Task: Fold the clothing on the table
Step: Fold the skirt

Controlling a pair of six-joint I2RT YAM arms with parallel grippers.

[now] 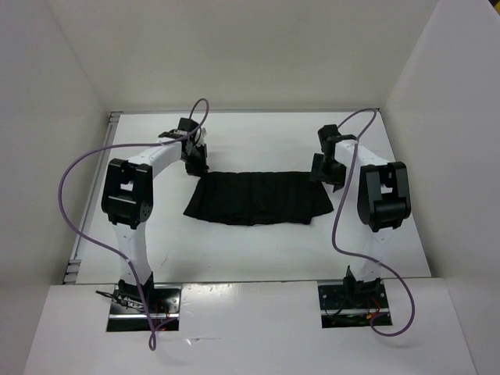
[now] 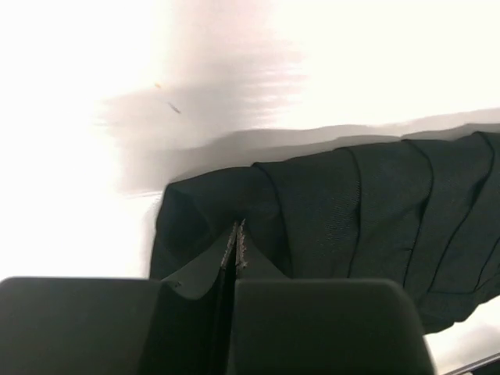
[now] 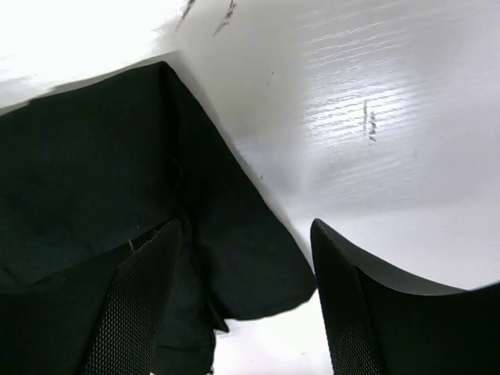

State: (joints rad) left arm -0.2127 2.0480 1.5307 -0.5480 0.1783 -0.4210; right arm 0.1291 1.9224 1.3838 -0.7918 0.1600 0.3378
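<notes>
Found the clothing point(image 1: 258, 198) lying flat near the middle of the table point(image 1: 234, 250), with its long axis running from 9 o'clock to 3 o'clock in the top view and its wider edge turned toward 6 o'clock. Saw the left gripper point(image 1: 195, 164) at the 10 o'clock corner of the garment, closed tight. In the left wrist view noticed the left gripper point(image 2: 237, 232) with a small ridge of the clothing point(image 2: 351, 211) rising into the shut jaws, so took it as a grip on that corner. Saw the right gripper point(image 1: 324, 173) at the opposite end, over the 2 o'clock corner, with jaws standing wide apart and holding nothing. In the right wrist view placed the right gripper point(image 3: 242, 234) astride the edge of the clothing point(image 3: 78, 156), one finger above black fabric and the other above bare table point(image 3: 375, 117). Could not tell whether that finger touched the cloth. Judged each arm nearest to its own end of the far edge, and only the right corner not yet taken. Expected the next need to be a closing on that corner, lying just toward 9 o'clock from the middle of the open jaws. Supposed then a pull of both corners toward 6 o'clock, across the long axis.
</notes>
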